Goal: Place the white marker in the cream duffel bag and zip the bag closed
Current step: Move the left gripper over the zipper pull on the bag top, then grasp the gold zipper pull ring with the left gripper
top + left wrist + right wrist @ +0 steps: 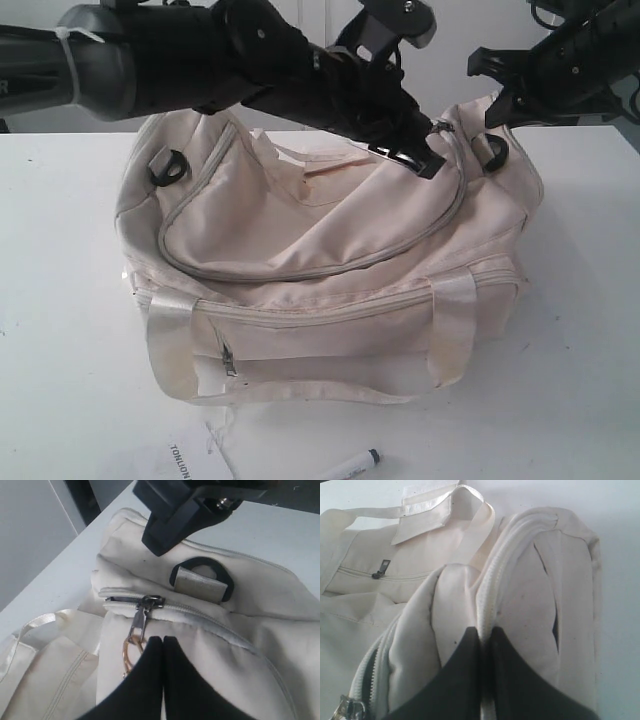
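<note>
The white marker (352, 465) lies on the table (70, 300) just in front of the cream duffel bag (330, 230). The left gripper (162, 639) is clenched at the bag's zipper pull (142, 614), perhaps pinching it. The right gripper (481, 630) clamps bag fabric beside the zipper.

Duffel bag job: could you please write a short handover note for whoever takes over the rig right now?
Left gripper: shut, tips beside the zip pull at the end of the bag on the exterior view's right. Whether it grips the pull is unclear.
Right gripper: shut, tips against fabric at the same end. A hold cannot be confirmed.
Marker: on the table in front of the bag, beside a paper tag.
Done: nothing. The zip is closed except for a short gap by the pull.
Left: open the zip, put the marker inside, zip shut.
</note>
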